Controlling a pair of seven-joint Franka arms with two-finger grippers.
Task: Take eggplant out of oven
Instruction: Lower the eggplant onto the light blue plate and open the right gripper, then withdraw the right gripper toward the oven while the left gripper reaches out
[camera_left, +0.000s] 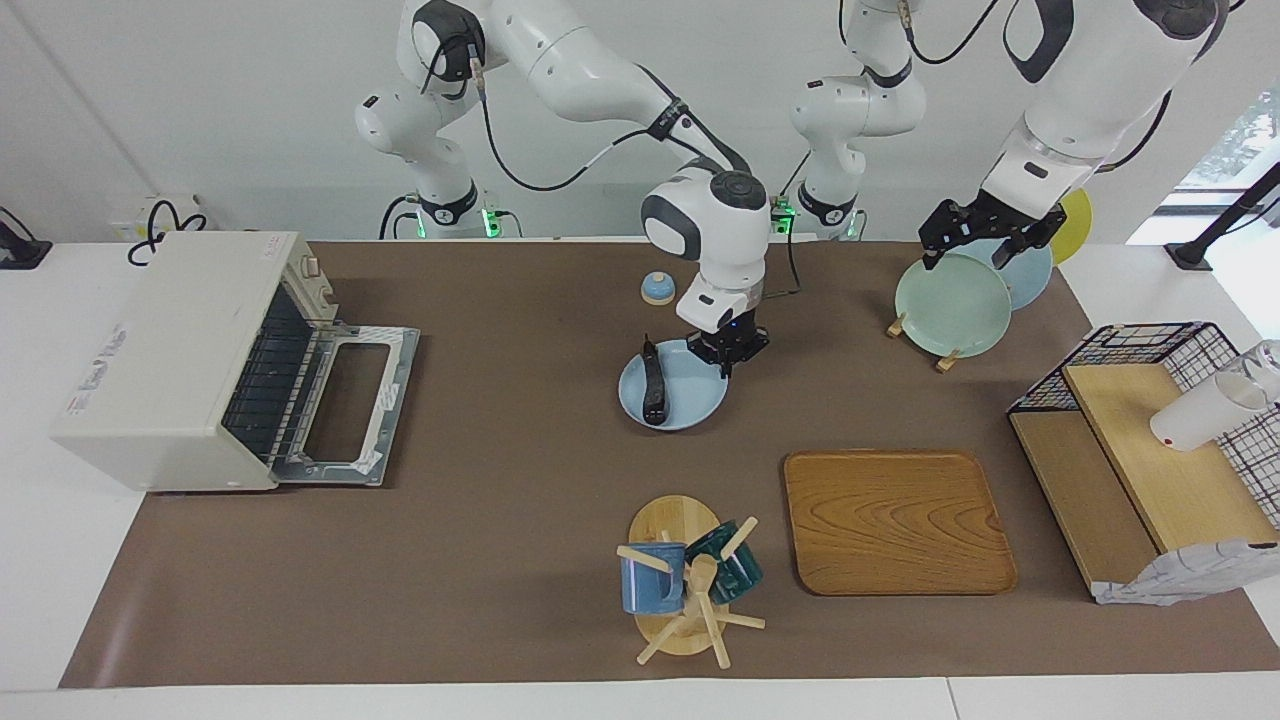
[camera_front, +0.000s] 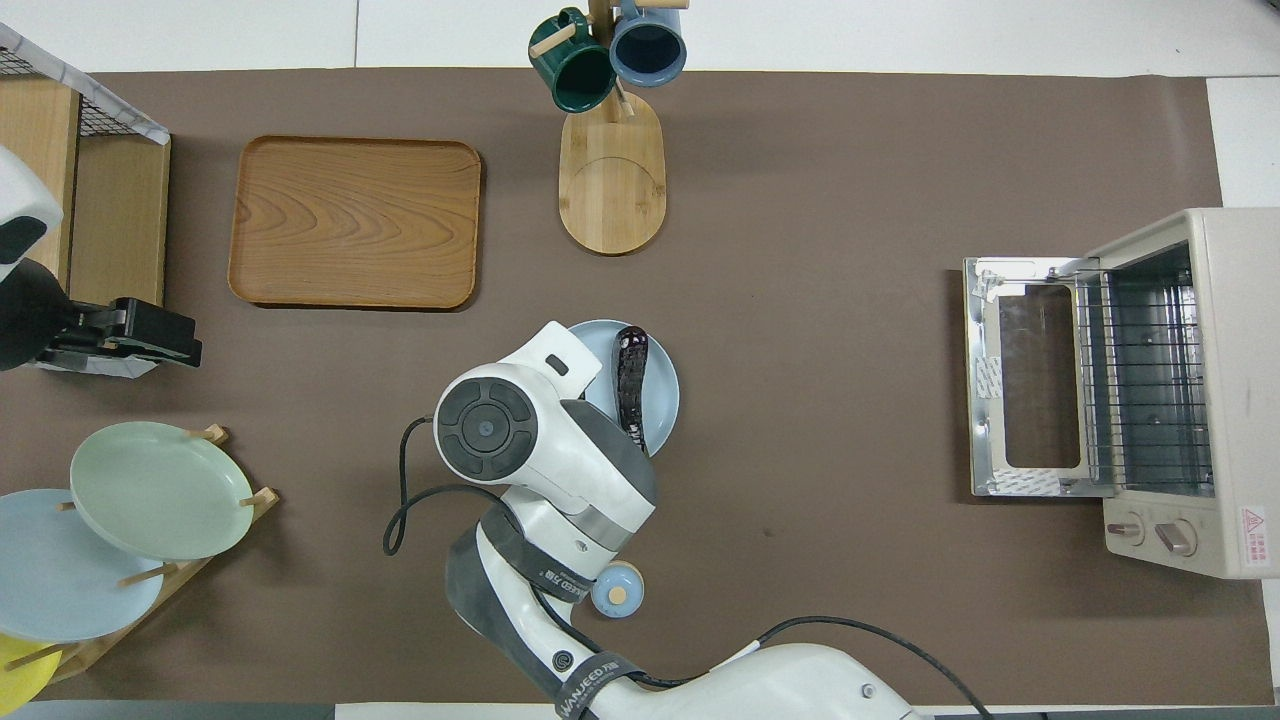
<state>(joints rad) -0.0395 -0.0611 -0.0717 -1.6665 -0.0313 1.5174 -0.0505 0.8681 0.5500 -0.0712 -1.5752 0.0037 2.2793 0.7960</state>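
Eggplant lies lengthwise on a light blue plate near the middle of the table, clear of the oven; plate sits on the brown mat, nearer to the robots than the wooden tray and the mug tree. Right gripper is at the plate's rim on the edge toward the left arm's end of the table; the eggplant lies along the other part of the plate, toward the oven, apart from the fingertips with bare plate between them. Whether the right fingers are pinching the rim or just parting from it cannot be told; in the overhead view the wrist housing covers them. Oven stands at the right arm's end of the table, door dropped flat, wire rack bare. Left gripper waits beside the plate rack at the left arm's end, fingers spread wide, holding nothing. Small blue knob-topped lid sits on the mat nearer to the robots than the plate. Wire basket with wooden shelves stands at the left arm's end
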